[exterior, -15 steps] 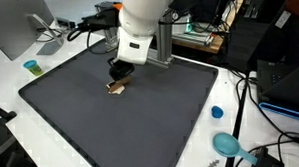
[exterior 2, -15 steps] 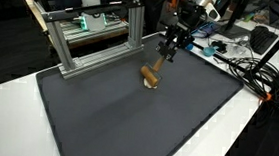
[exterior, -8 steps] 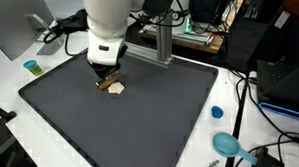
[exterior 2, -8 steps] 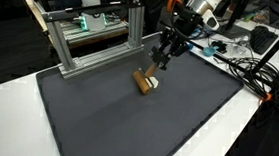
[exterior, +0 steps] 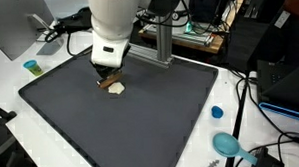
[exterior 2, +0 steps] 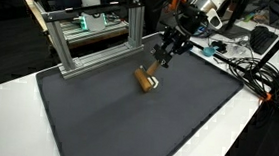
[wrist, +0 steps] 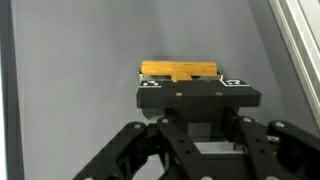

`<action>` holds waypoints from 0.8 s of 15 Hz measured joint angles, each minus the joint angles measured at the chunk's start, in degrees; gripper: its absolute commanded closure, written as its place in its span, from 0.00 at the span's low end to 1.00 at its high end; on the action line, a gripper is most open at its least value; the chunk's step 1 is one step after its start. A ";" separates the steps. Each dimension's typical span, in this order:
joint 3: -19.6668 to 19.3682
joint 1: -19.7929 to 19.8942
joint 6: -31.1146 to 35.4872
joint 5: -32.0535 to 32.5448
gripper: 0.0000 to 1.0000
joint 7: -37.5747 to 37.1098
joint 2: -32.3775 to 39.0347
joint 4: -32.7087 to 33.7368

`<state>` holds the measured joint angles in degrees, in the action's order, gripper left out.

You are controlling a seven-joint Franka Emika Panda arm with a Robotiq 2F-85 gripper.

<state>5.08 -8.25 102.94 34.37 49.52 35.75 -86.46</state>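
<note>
A wooden roller [wrist: 180, 71] is pinched by the gripper [wrist: 196, 88] above a dark mat [exterior 2: 126, 122]. The fingertips are hidden behind the gripper's body in the wrist view, and the roller's yellow side is seen with part of its handle.

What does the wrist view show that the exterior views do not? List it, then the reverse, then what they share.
Only the wrist view: the wooden roller's yellow side with part of its handle, seen close up just beyond the claw.
Only the exterior views: the white arm, the uprights of the metal frame behind the mat, a blue cup and cables on the white table.
Shared: the claw, the roller beside its tip, and the dark mat.
</note>
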 measured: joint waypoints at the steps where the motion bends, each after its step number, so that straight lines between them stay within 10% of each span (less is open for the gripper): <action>1: 0.00 -0.98 -1.41 0.50 0.79 -1.06 -0.94 -0.05; 6: 1.78 -1.58 -2.20 -1.29 0.79 2.06 -6.63 -0.68; 7: 2.07 -0.64 -0.63 -3.04 0.54 3.57 -7.53 -1.00; 12: 2.57 3.20 3.36 -8.18 0.79 8.40 -8.73 -1.90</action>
<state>7.65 -5.05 106.29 26.19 57.92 27.02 -88.36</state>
